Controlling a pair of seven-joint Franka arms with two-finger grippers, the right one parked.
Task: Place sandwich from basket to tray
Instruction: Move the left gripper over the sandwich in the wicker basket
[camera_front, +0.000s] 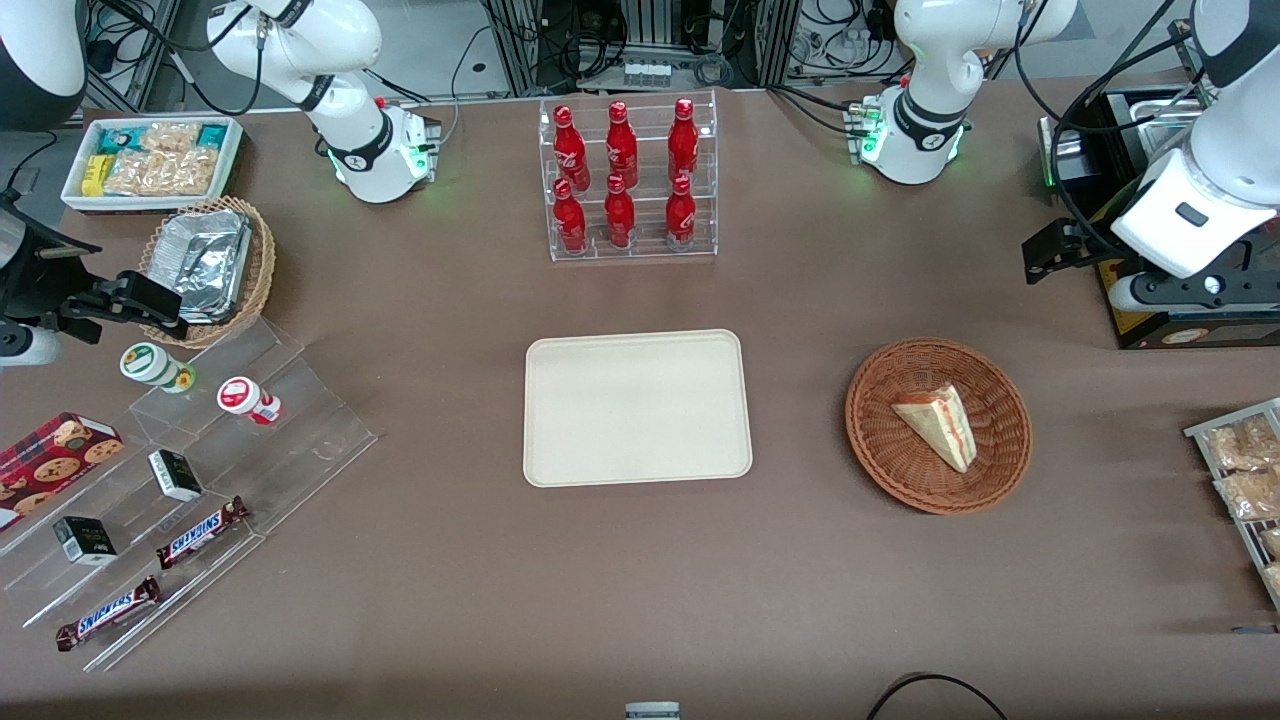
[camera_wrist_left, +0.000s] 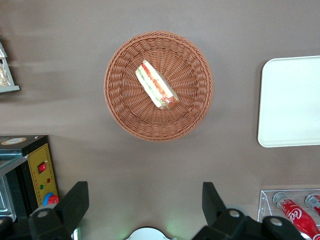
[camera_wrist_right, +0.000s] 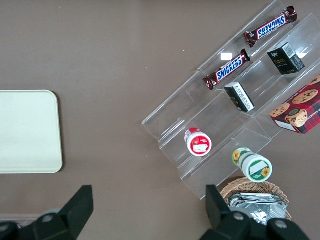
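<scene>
From the front we see the sandwich (camera_front: 938, 424) lying in the basket (camera_front: 880, 440), its long axis running ten to four o'clock. At the wrist, the end effector (camera_wrist_left: 145, 210) hangs spread and empty, apart from the basket. We judge the sandwich light, soft and slippery; grip across its bread faces.

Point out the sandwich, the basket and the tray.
sandwich (camera_front: 938, 423), front view, middle of the wedge.
basket (camera_front: 890, 470), front view, bare woven wall.
tray (camera_front: 636, 408), front view, bare flat middle.
</scene>
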